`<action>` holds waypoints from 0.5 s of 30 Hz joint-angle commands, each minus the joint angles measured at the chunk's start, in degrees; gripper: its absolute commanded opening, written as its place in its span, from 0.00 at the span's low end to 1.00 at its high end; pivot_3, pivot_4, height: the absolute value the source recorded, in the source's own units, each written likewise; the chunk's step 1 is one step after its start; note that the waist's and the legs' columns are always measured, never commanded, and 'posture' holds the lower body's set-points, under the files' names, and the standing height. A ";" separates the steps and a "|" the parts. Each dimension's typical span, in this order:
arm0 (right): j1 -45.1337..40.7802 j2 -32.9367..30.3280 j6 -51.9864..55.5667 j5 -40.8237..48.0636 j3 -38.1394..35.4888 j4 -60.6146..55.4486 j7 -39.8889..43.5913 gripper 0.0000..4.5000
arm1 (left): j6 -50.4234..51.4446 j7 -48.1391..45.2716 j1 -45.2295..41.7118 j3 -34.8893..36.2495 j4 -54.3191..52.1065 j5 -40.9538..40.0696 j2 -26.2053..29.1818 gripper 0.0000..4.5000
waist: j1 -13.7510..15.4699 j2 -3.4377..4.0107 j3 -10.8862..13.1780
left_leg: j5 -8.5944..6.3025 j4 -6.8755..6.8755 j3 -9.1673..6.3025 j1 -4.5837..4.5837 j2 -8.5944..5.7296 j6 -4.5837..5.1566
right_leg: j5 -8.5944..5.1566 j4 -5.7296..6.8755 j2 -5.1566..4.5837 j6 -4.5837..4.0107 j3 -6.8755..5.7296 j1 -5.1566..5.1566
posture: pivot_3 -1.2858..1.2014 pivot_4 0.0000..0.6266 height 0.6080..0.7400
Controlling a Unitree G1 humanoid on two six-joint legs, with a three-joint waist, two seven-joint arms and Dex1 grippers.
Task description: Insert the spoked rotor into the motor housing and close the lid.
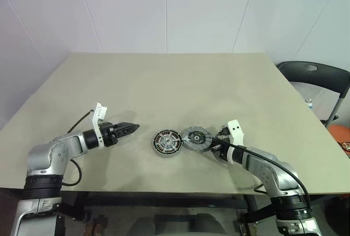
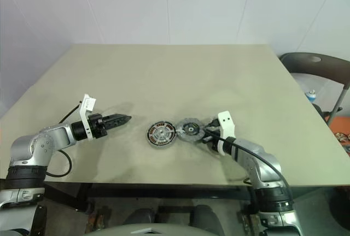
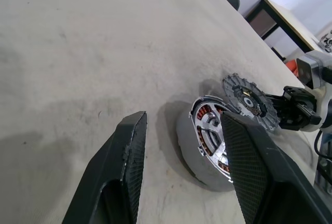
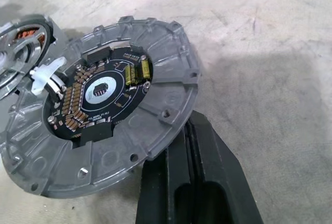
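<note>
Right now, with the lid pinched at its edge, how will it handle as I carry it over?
The lid looks like stiff translucent plastic, so it probably won't flex. Gripped only at its rim by the right gripper, it may pivot or slip. Its exposed circuit board seems fragile; avoid knocking it against the motor housing.

Grey lid point(image 4: 111, 115) tilts against copper-wound motor housing point(image 1: 166, 142), rotor seated inside.

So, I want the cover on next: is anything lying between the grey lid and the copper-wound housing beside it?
A white connector does. The lid, its edge pinched in the shut right gripper, is tilted right beside the motor housing, its far edge already at the housing's rim. The spoked rotor already sits in the housing. The open left gripper stands apart.
</note>
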 commanded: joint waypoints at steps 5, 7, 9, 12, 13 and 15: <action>-5.84 3.14 6.37 8.36 -5.28 -3.15 -0.27 0.00 | -0.96 -1.09 -1.54 0.38 -0.01 0.44 0.33 0.54 | -0.10 0.11 0.08 | 0.00 0.00 0.00 0.01 0.01 0.00 | 0.00 0.01 0.01 -0.01 0.00 0.00 | 0.52 0.00 1.00; -7.79 3.91 10.02 12.48 -7.14 -4.53 0.41 0.00 | -0.91 -1.07 -1.45 0.35 -0.10 0.56 0.26 0.54 | -0.12 0.17 0.12 | 0.00 0.00 0.01 0.01 0.02 0.00 | 0.00 0.04 0.02 0.00 0.01 -0.02 | 0.52 0.00 1.00; -9.28 3.49 13.03 14.94 -6.72 -6.27 1.51 0.00 | -0.85 -1.11 -1.36 0.35 -0.20 0.58 0.32 0.54 | -0.05 0.18 0.13 | 0.00 -0.01 0.01 0.00 0.02 0.00 | 0.00 0.04 0.02 0.00 0.01 -0.04 | 0.52 0.00 1.00; -9.77 1.42 14.92 15.80 -3.09 -9.30 3.95 0.00 | -0.86 -1.15 -1.48 0.42 -0.07 0.64 0.37 0.54 | 0.05 0.18 0.12 | -0.02 -0.03 0.00 -0.03 0.02 0.03 | 0.01 0.01 0.01 0.01 0.01 -0.05 | 0.52 0.00 1.00; -9.78 0.99 15.11 15.61 -2.15 -9.43 4.31 0.00 | -0.84 -1.13 -1.52 0.44 -0.08 0.65 0.36 0.54 | 0.07 0.17 0.12 | -0.03 -0.03 0.00 -0.04 0.01 0.05 | 0.00 0.00 0.00 0.02 0.00 -0.05 | 0.52 0.00 1.00; -9.80 0.52 14.97 15.18 -0.96 -9.13 4.64 0.00 | -0.79 -1.14 -1.50 0.48 -0.19 0.67 0.32 0.54 | 0.00 0.17 0.12 | -0.04 -0.03 0.01 -0.05 0.00 0.07 | 0.00 -0.04 -0.02 0.02 0.00 -0.04 | 0.52 0.00 1.00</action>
